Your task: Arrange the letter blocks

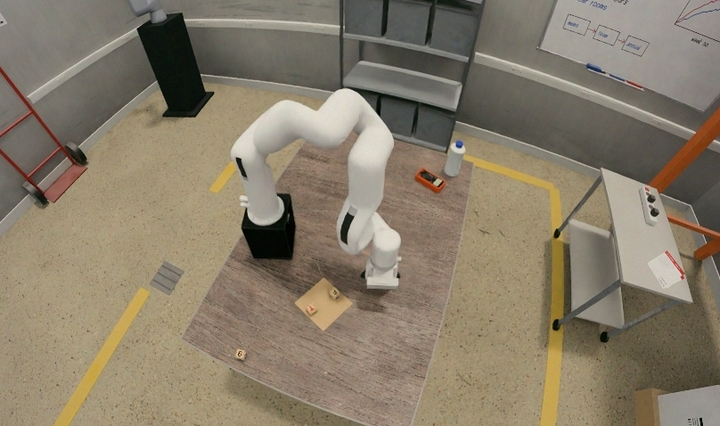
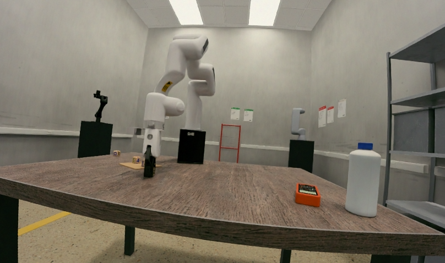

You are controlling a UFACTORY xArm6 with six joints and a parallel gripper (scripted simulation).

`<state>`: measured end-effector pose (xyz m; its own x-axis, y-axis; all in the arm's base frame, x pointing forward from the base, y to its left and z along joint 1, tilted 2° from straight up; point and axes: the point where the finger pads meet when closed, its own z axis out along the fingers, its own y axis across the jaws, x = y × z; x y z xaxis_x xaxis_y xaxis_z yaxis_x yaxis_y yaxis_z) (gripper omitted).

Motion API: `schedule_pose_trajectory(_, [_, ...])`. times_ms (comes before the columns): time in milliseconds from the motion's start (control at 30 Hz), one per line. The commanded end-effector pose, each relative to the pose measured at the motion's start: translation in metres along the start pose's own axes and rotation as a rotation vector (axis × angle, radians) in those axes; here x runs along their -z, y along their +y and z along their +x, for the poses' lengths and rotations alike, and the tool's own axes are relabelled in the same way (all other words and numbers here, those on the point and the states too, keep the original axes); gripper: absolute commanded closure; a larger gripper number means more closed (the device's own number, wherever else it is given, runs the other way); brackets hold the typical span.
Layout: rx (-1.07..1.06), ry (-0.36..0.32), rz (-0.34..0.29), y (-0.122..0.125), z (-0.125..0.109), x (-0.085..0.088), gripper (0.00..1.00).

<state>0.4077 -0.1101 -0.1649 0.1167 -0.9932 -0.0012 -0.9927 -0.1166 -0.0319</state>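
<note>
A tan mat lies on the wooden table. Two lettered blocks sit on it, one at the far corner and one nearer the middle; I cannot read their letters. A third block with a dark mark on top sits near the table's front left edge, off the mat. My gripper points straight down at the table just right of the mat. In the low side view its dark fingers reach the table top and are shut on a block, which they hide almost fully.
An orange device and a white bottle with a blue cap stand at the table's far right corner. The arm's black base stands at the table's left side. A grey shelf unit stands behind the table.
</note>
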Motion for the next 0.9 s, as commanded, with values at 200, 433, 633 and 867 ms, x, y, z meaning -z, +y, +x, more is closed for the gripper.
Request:
schedule_pose_trajectory(200, [0.0, 0.001, 0.003, -0.001, 0.0, 0.012, 0.72])
schedule_pose_trajectory(433, [0.0, 0.001, 0.003, -0.001, 0.0, 0.067, 0.72])
schedule_pose_trajectory(633, [0.0, 0.001, 0.003, -0.001, 0.0, 0.093, 0.72])
schedule_pose_trajectory(867, [0.0, 0.001, 0.003, -0.001, 0.0, 0.101, 0.72])
